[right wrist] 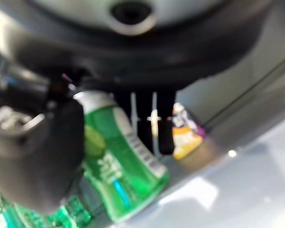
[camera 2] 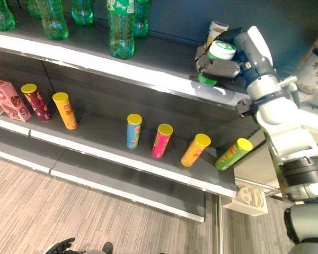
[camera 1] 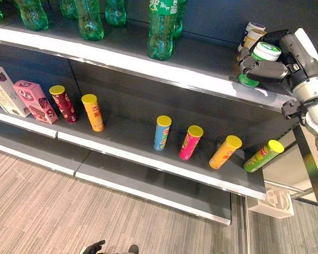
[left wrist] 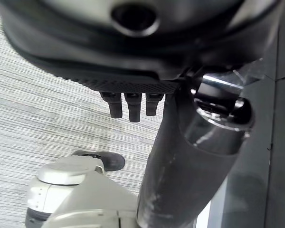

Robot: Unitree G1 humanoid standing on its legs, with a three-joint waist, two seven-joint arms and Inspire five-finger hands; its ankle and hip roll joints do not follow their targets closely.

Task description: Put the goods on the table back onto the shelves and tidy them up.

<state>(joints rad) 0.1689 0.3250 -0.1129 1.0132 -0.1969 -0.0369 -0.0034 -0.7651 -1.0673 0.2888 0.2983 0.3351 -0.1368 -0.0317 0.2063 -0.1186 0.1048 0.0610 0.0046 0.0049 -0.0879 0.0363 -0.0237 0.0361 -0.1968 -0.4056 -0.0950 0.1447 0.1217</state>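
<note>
- While clamped in right robot hand (camera 1: 265, 67): green cup (camera 1: 258, 62), white-lidded, tilted at top shelf (camera 1: 148, 66) edge.
- Beside: cream cups (camera 1: 250, 34); green bottles (camera 1: 161, 29) left.
- Left robot hand (left wrist: 129, 105): fingers relaxed.

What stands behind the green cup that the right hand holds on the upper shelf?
Behind the green cup, gripped by the right hand on the upper shelf, stand yellow-and-white cups. The hand covers their lower parts.

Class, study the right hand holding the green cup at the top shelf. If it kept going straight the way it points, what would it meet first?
Probably the cream-coloured cup standing just behind the green cup that the right hand grips; depth is uncertain.
</note>
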